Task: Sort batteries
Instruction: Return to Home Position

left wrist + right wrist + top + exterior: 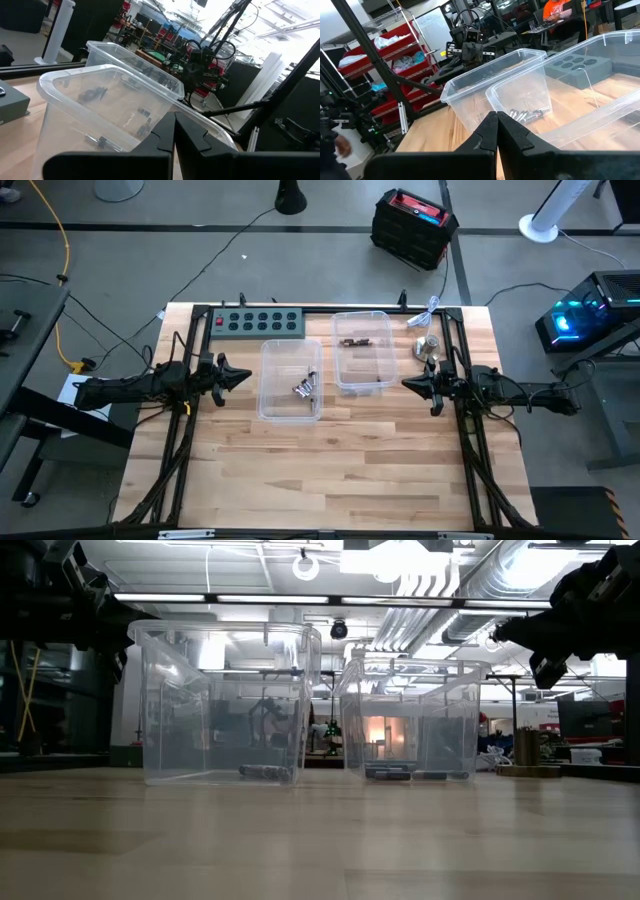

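The fingers of the left gripper (243, 376) are seen pressed together and empty, aimed inward from the table's left edge at the nearer clear bin (266, 380), where the silvery batteries (305, 387) lie by its right wall. The right gripper (407, 383), near the right edge, is likewise closed on nothing and pointed at the second clear bin (362, 314), in which the dark batteries (352, 341) are held. Both bins are set mid-table between the arms, so any withdrawal is judged to lead away from them.
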